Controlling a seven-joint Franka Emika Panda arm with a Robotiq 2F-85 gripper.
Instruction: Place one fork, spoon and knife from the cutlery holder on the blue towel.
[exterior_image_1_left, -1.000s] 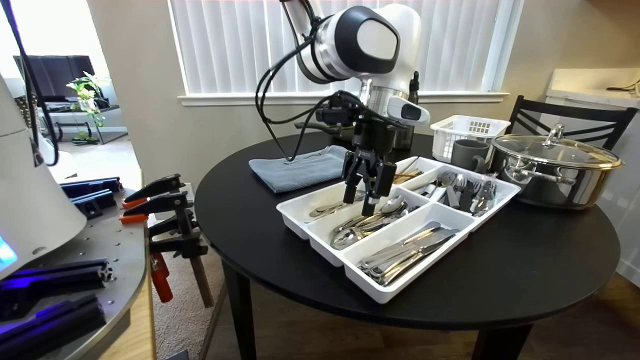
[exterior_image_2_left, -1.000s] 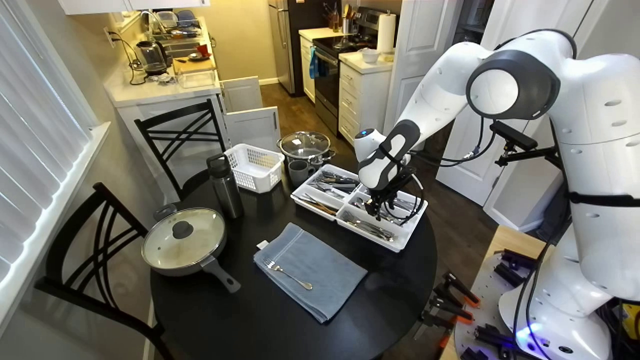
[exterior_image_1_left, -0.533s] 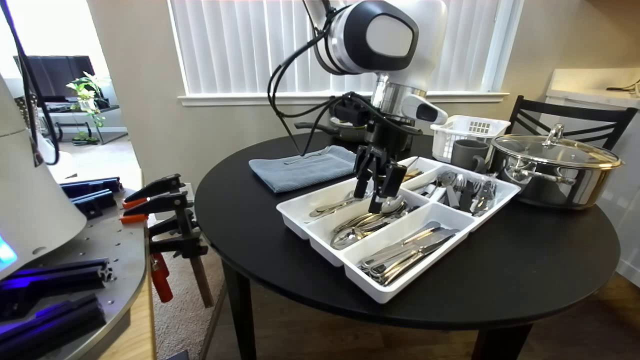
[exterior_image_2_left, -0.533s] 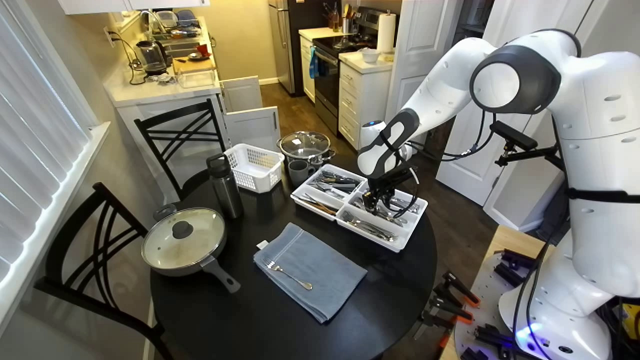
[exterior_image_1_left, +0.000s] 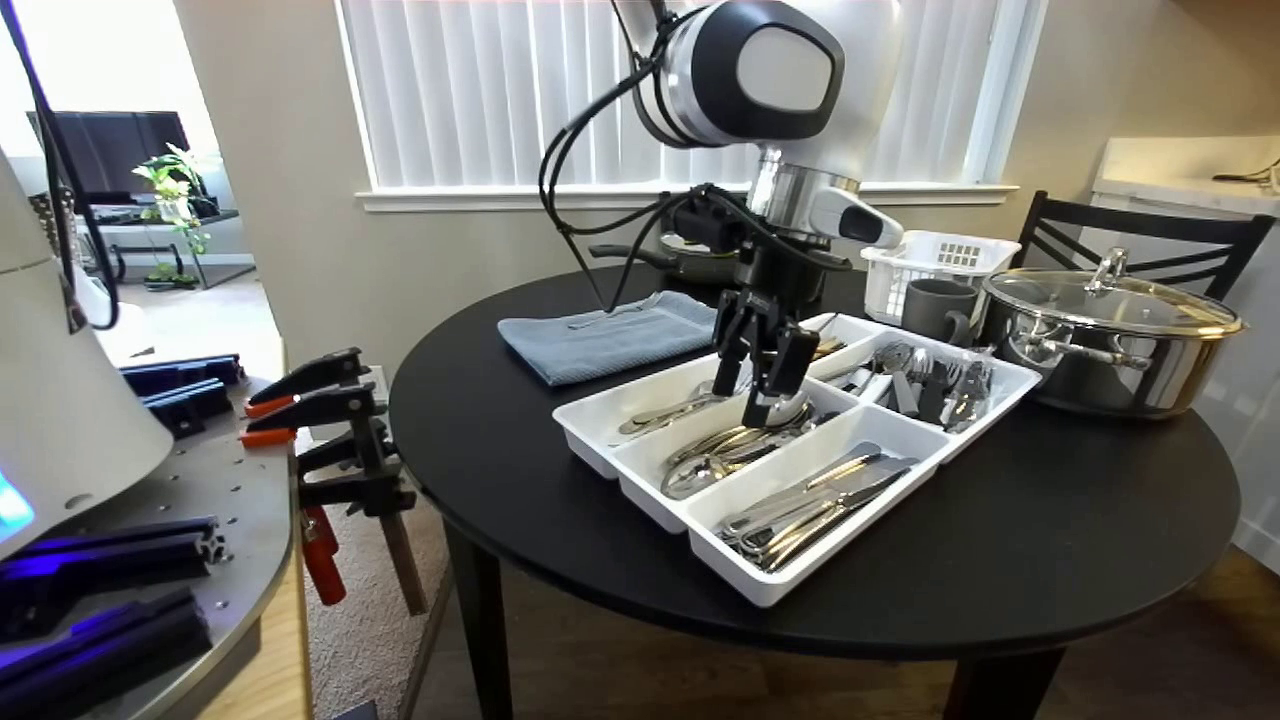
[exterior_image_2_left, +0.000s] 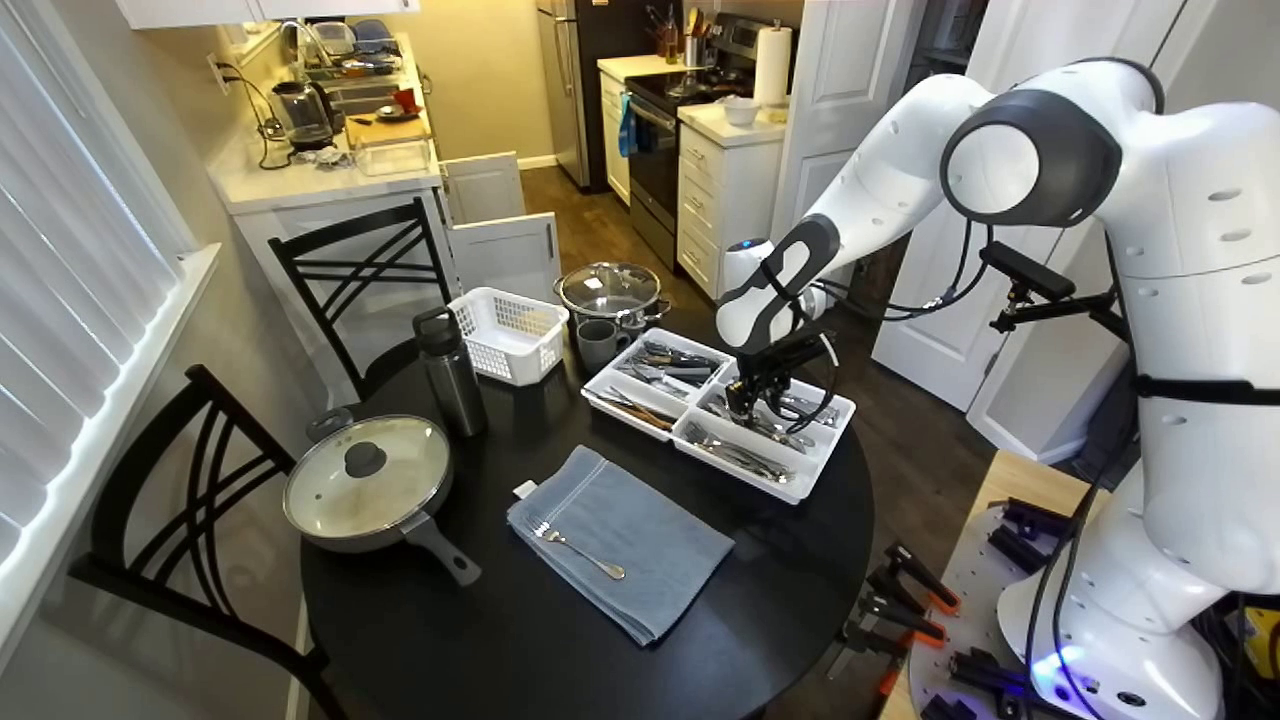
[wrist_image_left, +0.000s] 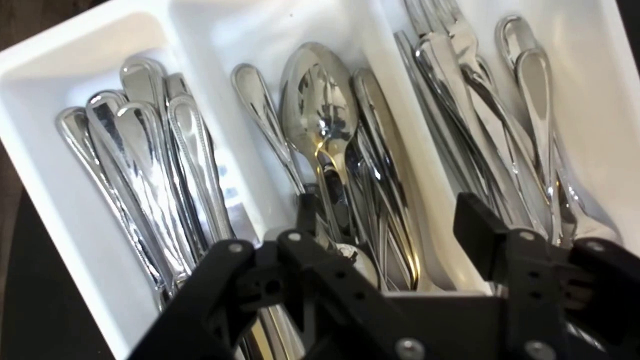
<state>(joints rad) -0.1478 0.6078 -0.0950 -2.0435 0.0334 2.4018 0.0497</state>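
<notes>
Hovering over the cutlery holder (wrist_image_left: 225, 30), the gripper (wrist_image_left: 392, 220) has its jaws well apart and empty; in the wrist view a spoon (wrist_image_left: 320, 102) lies at its eleven o'clock. In an exterior view, the blue towel (exterior_image_2_left: 650, 545), seven o'clock from the holder, bears a fork (exterior_image_2_left: 580, 552).

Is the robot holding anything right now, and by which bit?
Nothing is held: the pincer is open over the cutlery holder, and the spoons there lie ungripped.

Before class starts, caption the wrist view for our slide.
Open gripper over the cutlery tray: knife handles left, spoon centre, fork right.
</notes>
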